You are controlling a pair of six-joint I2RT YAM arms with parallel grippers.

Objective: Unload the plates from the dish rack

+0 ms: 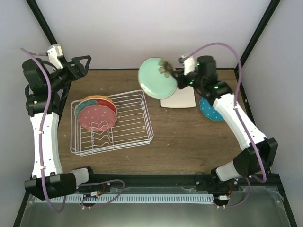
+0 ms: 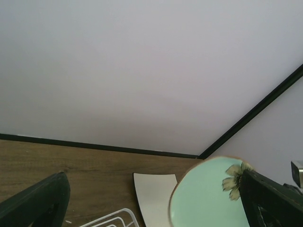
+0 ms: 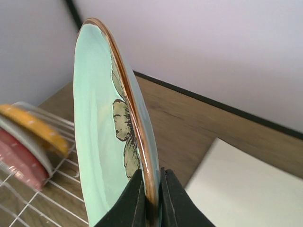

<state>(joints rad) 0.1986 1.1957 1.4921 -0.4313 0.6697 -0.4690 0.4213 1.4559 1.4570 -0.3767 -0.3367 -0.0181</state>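
Nearest you, the dish rack (image 1: 137, 130) holds plates (image 1: 97, 114) upright at its left end. Beyond it, your right gripper (image 1: 176, 79) clamps the rim of the mint green plate (image 1: 156, 78), held on edge above the table (image 1: 180, 137). Your left gripper (image 1: 84, 65) hangs spread open, far left.

In the right wrist view, left of centre, the round mint-green glazed ceramic plate (image 3: 94, 142) shines glossy, its brown rim smooth. The white coated-wire dish rack (image 1: 133, 120) looks satin. The brown wood-grain table (image 1: 184, 137) is matt.
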